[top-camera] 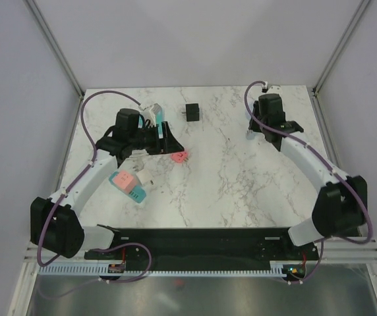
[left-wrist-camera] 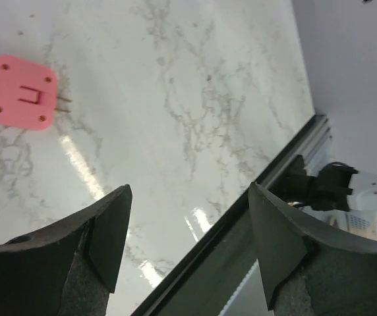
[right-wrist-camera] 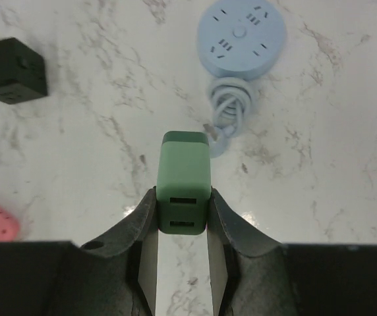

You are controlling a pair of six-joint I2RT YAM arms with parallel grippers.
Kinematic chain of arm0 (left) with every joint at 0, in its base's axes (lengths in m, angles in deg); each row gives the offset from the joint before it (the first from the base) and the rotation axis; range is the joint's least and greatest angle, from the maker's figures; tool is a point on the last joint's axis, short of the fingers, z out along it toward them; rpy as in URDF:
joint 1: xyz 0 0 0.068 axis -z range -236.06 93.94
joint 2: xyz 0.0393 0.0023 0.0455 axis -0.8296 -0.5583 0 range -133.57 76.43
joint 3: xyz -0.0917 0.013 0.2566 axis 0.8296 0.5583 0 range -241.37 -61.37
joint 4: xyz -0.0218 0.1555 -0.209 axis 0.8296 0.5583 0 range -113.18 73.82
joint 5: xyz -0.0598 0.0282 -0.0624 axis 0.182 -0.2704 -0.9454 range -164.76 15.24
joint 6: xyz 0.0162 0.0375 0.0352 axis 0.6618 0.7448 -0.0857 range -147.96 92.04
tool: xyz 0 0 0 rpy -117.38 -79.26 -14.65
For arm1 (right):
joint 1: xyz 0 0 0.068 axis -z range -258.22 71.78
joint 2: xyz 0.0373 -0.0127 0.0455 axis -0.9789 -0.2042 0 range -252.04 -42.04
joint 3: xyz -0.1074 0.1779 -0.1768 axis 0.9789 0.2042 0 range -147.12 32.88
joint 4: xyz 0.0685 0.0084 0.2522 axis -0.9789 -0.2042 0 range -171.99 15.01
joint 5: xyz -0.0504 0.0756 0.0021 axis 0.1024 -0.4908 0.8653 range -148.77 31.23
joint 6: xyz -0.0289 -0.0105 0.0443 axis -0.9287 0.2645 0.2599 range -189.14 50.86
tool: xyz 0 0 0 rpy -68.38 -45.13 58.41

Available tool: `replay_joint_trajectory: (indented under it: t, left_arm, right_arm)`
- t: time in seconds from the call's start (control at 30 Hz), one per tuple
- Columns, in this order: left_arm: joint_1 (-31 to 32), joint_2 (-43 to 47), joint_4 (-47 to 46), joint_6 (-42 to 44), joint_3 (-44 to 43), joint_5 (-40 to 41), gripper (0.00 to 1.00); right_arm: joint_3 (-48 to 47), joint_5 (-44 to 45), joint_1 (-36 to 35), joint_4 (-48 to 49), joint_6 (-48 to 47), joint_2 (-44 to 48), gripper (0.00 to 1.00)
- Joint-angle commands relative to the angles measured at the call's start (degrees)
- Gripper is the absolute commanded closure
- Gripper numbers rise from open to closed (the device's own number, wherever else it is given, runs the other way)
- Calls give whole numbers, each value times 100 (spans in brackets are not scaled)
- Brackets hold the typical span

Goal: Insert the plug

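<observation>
**A:** Where was the green rectangular plug adapter (right-wrist-camera: 184, 172)?

**B:** Lower centre of the right wrist view. It was clamped between the two black fingers of the right gripper (right-wrist-camera: 183, 197). The face with two slots pointed at the camera and the darker green end pointed away.

**A:** Nearest thing to it?

**B:** The pale blue round power strip (right-wrist-camera: 241, 33), at the upper right of that view. It lay flat on the white marble-pattern table (right-wrist-camera: 347, 164), with its coiled blue cord (right-wrist-camera: 228, 105) bundled just below it. The bundle came close to the plug's far end, but I could not tell whether they touched.

**A:** Anything else in that view?

**B:** A small black cube (right-wrist-camera: 10, 69) at the upper left, well apart from both plug and strip.

**A:** And the left gripper (left-wrist-camera: 190, 191)?

**B:** Its jaws stood wide apart at the bottom of the left wrist view, with nothing between them. A pink flat square piece (left-wrist-camera: 20, 92) with a U-shaped mark and four corner holes lay on the marble at the upper left, well apart from the fingers. The table's dark edge rail (left-wrist-camera: 241, 217) ran diagonally across the lower right.

**A:** From overhead?

**B:** A pink-and-teal rectangular block (top-camera: 128, 186) lay at centre left, just beside the left arm's forearm.
</observation>
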Motion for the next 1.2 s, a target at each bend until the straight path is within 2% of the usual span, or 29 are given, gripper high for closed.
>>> replay_joint_trajectory:
  t: [0.0, 0.13, 0.27, 0.4, 0.57, 0.73, 0.93, 1.03, 1.17]
  left_arm:
    - [22, 227, 464, 921, 142, 1136, 23]
    - [31, 280, 491, 1055, 256, 1305, 23]
    - [31, 43, 508, 1064, 178, 1033, 25]
    - [31, 24, 552, 1178, 55, 970, 26]
    - [31, 183, 614, 1222, 54, 1051, 26]
    - [31, 165, 614, 1196, 54, 910, 26]
    - [31, 349, 614, 1187, 107, 883, 26]
    - [40, 455, 605, 1195, 134, 936, 26]
    - [75, 517, 579, 1178, 160, 883, 26]
  right_arm:
    - [-1024, -208, 568, -237, -678, -1000, 100]
    - [-1852, -454, 964, -202, -941, -2090, 100]
    - [-2538, -709, 1237, -219, -1144, -3109, 100]
    - [-3179, -867, 1395, -438, -1250, -3700, 100]
    - [-3111, -1193, 1396, -579, -1382, -3920, 100]
    - [-2523, -1666, 1282, -756, -1293, -3527, 100]
    - [-1320, -1598, 895, -940, -1189, -2867, 100]
    - [-546, -1386, 675, -940, -864, -2165, 100]
    - [227, -1150, -62, -1202, -373, -1478, 100]
